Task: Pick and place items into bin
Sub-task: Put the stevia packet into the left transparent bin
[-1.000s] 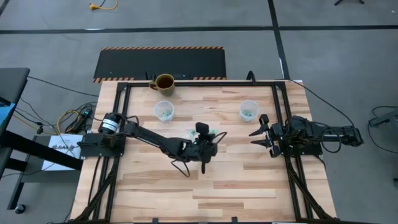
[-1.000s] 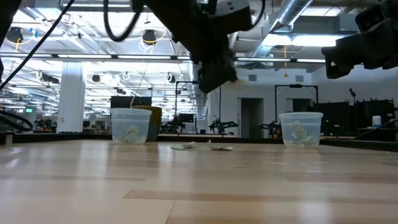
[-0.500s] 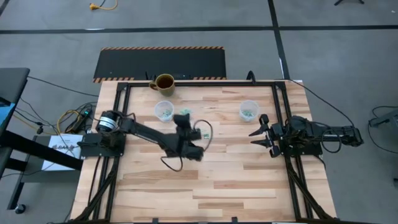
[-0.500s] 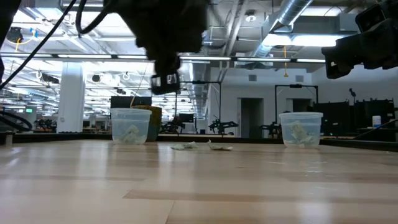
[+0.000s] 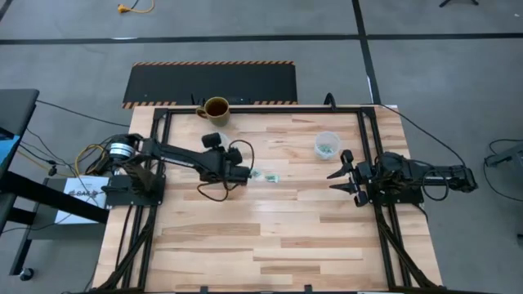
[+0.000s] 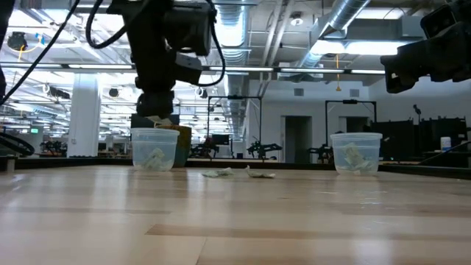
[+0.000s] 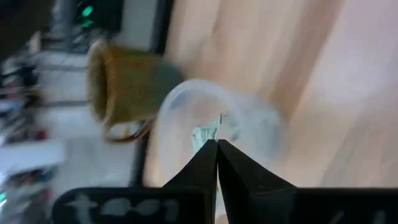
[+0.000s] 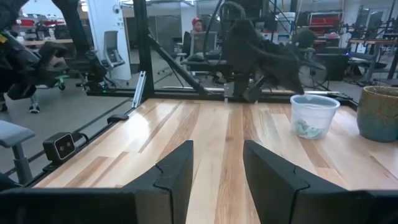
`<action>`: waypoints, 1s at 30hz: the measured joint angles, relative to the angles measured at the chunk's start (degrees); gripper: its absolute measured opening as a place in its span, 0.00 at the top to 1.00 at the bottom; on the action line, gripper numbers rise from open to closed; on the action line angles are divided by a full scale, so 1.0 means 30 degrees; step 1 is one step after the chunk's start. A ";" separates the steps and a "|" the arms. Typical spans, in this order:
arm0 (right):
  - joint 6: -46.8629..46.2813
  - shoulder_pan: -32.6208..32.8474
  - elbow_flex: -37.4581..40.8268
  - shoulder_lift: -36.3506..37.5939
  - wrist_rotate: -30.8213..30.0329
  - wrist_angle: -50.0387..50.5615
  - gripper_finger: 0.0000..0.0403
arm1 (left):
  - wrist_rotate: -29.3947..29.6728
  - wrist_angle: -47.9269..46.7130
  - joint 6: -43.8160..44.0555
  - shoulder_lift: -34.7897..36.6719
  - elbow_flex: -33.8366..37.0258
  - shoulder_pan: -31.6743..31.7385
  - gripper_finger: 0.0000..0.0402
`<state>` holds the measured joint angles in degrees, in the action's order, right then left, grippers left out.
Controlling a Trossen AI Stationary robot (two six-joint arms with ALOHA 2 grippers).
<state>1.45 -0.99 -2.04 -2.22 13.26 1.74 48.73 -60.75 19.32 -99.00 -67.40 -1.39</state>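
My left gripper [image 7: 217,148] hangs over the left clear cup [image 6: 154,149], shut on a small green-and-white wrapped piece [image 7: 207,132]. In the high view the left arm [image 5: 214,144] hides this cup. The cup [image 7: 217,121] holds more such pieces, as does the right clear cup [image 5: 327,145]. Two loose pieces [image 5: 258,174] [image 5: 272,177] lie flat on the wood near the table's middle; the low view shows them too [image 6: 218,174] [image 6: 261,174]. My right gripper [image 5: 341,175] waits open at the table's right side. My left gripper pinches the wrapped piece between its two fingertips [image 7: 205,163], coming from above at a slant. The piece's crinkly end [image 7: 211,129] sticks out past the tips. It is lifted clear, just above the left cup's open rim [image 6: 154,131].
A brown mug [image 5: 216,109] stands by the far edge, close behind the left cup, and shows beside it in the left wrist view [image 7: 121,84]. Black frame rails [image 5: 366,147] run along both table sides. Bare wood [image 5: 270,237] fills the near half.
My left gripper has travelled from the loose pieces at the table's middle toward the left and far edge, ending above the left cup. It has stayed shut throughout. The loose pieces, both cups and the right arm have kept still.
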 joint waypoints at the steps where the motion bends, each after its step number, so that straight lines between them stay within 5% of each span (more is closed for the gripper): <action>1: 0.0000 0.0000 0.0000 -0.0002 0.0000 0.0000 0.67 | -0.0273 0.1022 -0.0678 0.0340 0.0416 0.0090 1.00; 12: 0.0000 0.0000 0.0000 0.0000 0.0000 0.0000 0.67 | -0.1535 0.5836 -0.2203 0.5206 0.3947 0.1336 1.00; 21: 0.0005 0.0000 0.0000 0.0000 0.0000 0.0000 0.67 | -0.1538 0.6733 -0.2258 0.5480 0.4185 0.2195 0.99; 30: 0.0001 0.0005 0.0000 0.0000 0.0000 0.0000 0.67 | -0.2653 0.7360 -0.3248 0.5480 0.4185 0.2869 0.73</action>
<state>1.46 -0.98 -2.04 -2.22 13.26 1.74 40.77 -38.67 9.58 -82.56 -54.85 7.22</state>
